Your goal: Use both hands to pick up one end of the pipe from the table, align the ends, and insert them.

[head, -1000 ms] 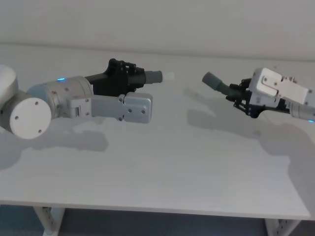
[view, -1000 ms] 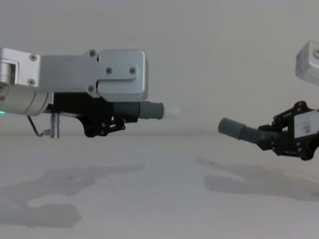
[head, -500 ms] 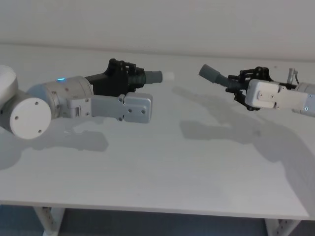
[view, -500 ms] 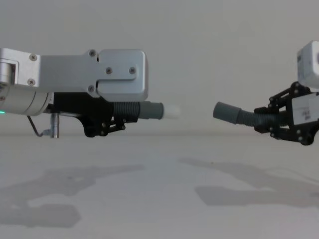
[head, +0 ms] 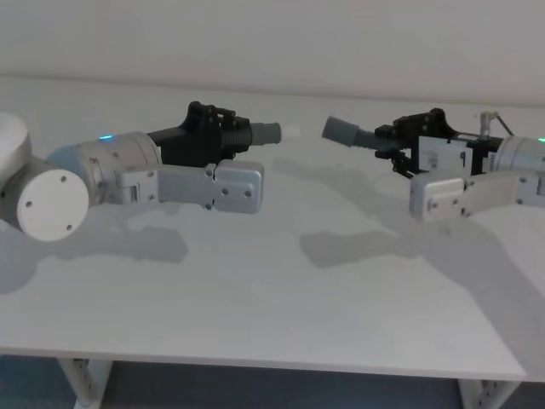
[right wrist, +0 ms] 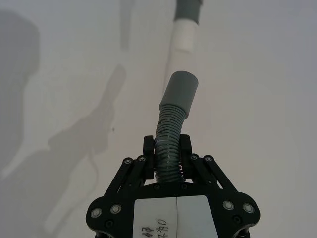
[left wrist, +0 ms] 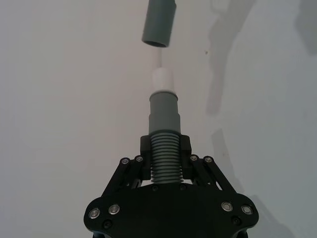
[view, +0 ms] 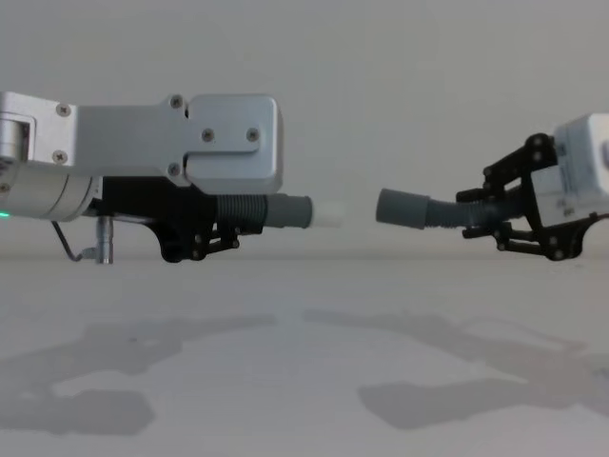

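Left black plastic gripper (view: 205, 238) clamps the white-tipped grey ribbed hose (view: 276, 211); right gripper (view: 509, 221) clamps the darker ribbed hose (view: 419, 209). That cuff droops slightly, so it could miss the tip

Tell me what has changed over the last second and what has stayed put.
The right gripper, shut on the longer hose piece, rose and swung toward the left arm, levelling the wide cuff to face the white tip across a small gap. The left gripper, shut on the shorter hose piece, stayed where it was.
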`<act>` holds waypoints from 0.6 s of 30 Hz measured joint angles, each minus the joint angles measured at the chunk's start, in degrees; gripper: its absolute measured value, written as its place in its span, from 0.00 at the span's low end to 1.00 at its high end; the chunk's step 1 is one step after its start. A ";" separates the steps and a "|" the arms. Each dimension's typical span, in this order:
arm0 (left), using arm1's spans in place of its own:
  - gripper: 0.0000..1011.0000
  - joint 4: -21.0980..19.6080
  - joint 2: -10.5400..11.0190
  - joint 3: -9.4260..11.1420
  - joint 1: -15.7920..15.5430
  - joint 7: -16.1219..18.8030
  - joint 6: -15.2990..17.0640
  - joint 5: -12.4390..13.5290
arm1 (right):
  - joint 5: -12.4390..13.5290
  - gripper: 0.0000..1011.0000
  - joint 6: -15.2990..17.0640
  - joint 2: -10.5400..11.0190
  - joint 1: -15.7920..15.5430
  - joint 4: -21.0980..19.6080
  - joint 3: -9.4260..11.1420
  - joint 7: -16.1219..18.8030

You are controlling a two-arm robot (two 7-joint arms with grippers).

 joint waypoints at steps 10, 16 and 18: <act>0.32 0.00 0.00 0.00 0.00 0.00 0.00 0.00 | -7.00 0.29 -3.47 -0.23 2.28 -0.91 -2.85 0.02; 0.32 0.00 0.00 0.00 0.00 0.00 0.00 0.00 | -8.54 0.29 -4.32 -0.62 3.18 -0.90 -3.72 0.45; 0.32 0.00 0.00 0.00 0.00 0.00 0.00 0.00 | -8.90 0.29 -4.46 -0.76 3.51 -0.85 -3.98 0.64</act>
